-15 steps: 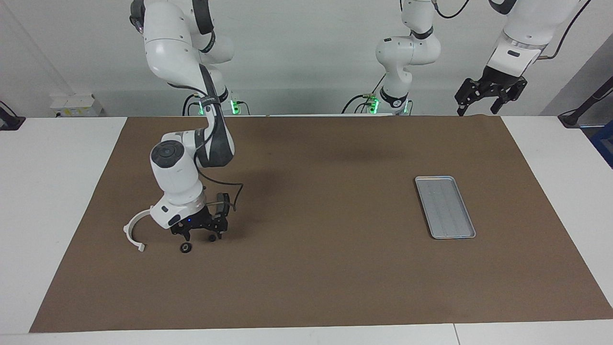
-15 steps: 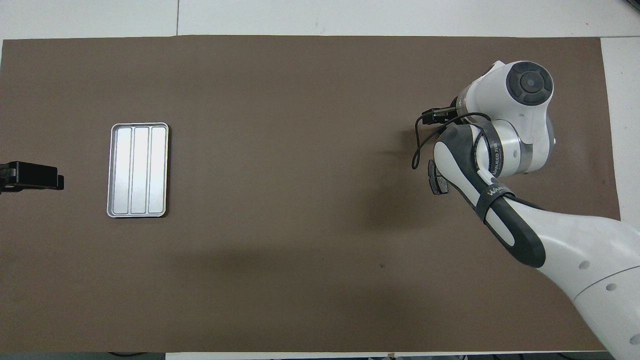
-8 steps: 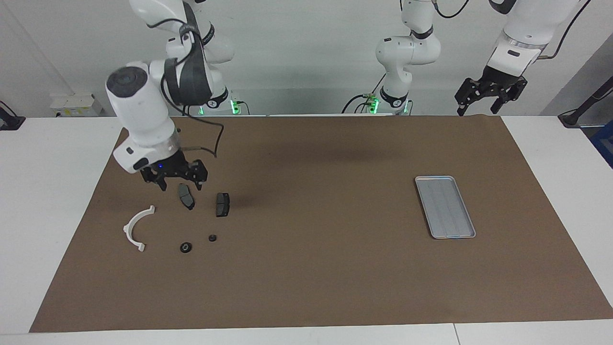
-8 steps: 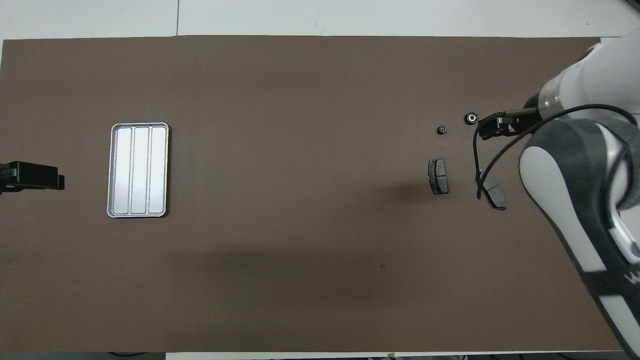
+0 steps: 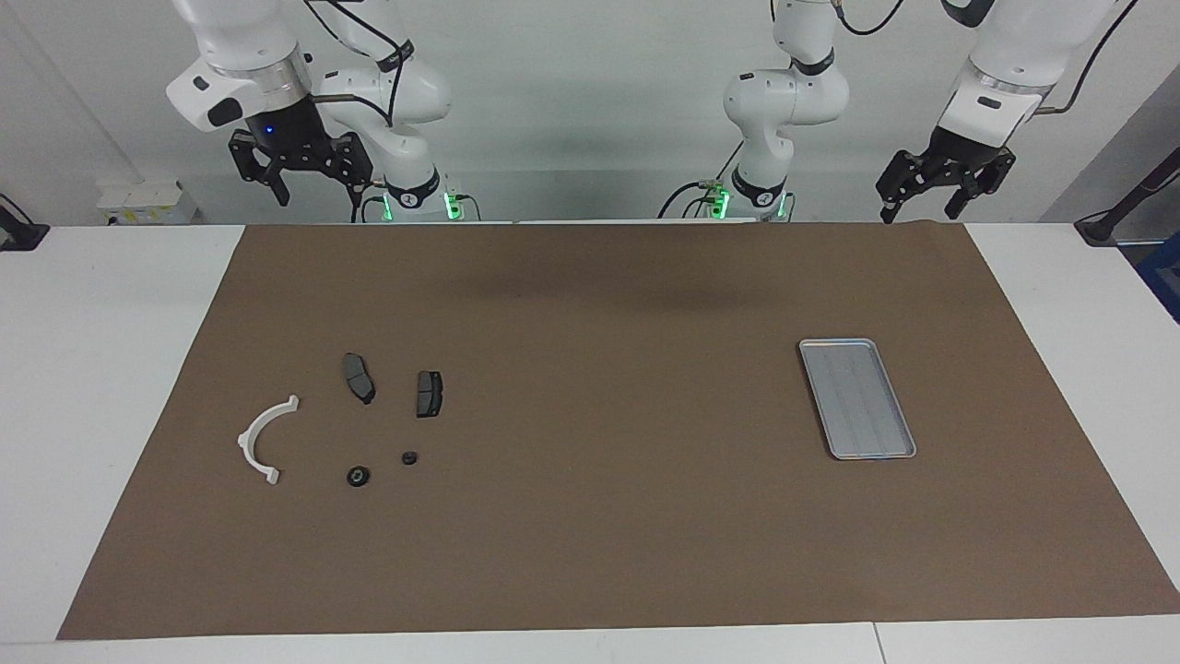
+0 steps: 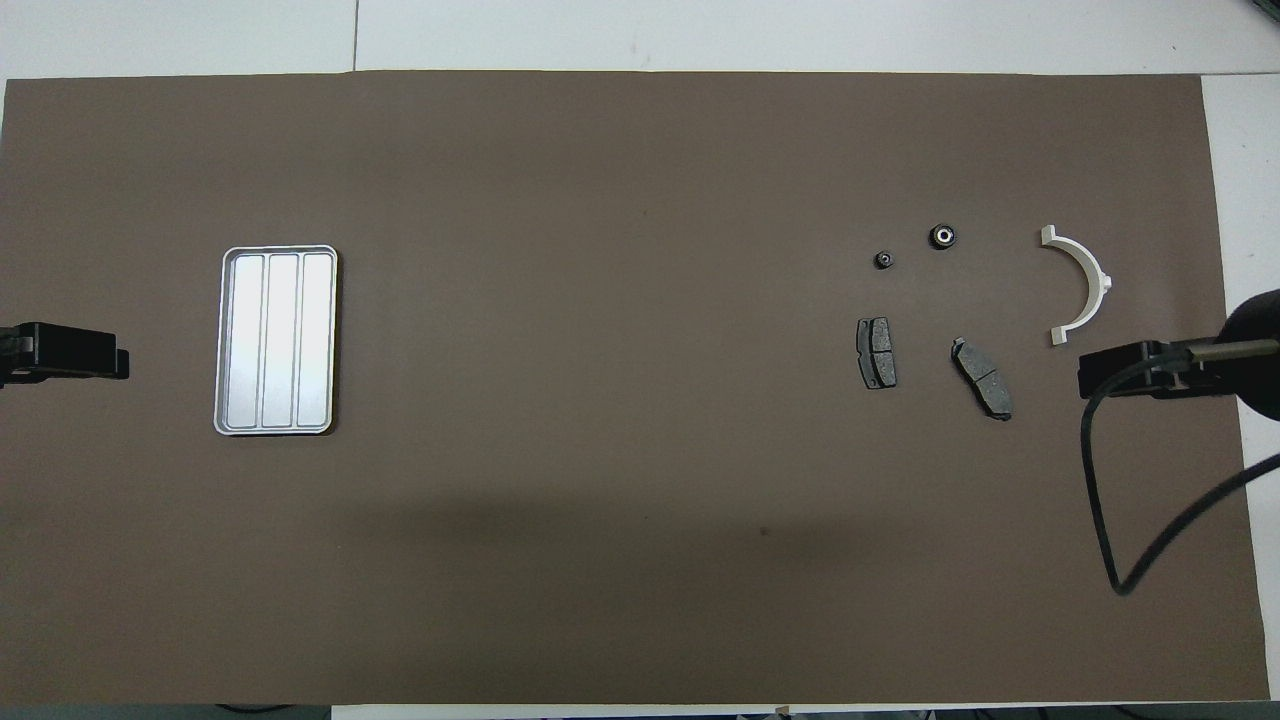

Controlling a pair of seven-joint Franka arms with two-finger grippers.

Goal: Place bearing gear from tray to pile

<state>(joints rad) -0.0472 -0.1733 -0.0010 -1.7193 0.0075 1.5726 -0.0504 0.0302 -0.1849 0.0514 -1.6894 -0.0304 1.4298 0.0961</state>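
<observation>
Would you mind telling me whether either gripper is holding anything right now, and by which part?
Nothing is held. The right gripper and the left gripper both hang open and empty, raised at the robots' edge of the table.

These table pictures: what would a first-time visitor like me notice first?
Probably the bare silver tray lying alone toward the left arm's end of the brown mat. Then the small cluster at the right arm's end: a white arc, two dark pads and two tiny black round parts. Both arms hang raised by their bases, the right tool and left tool open and holding nothing.
</observation>
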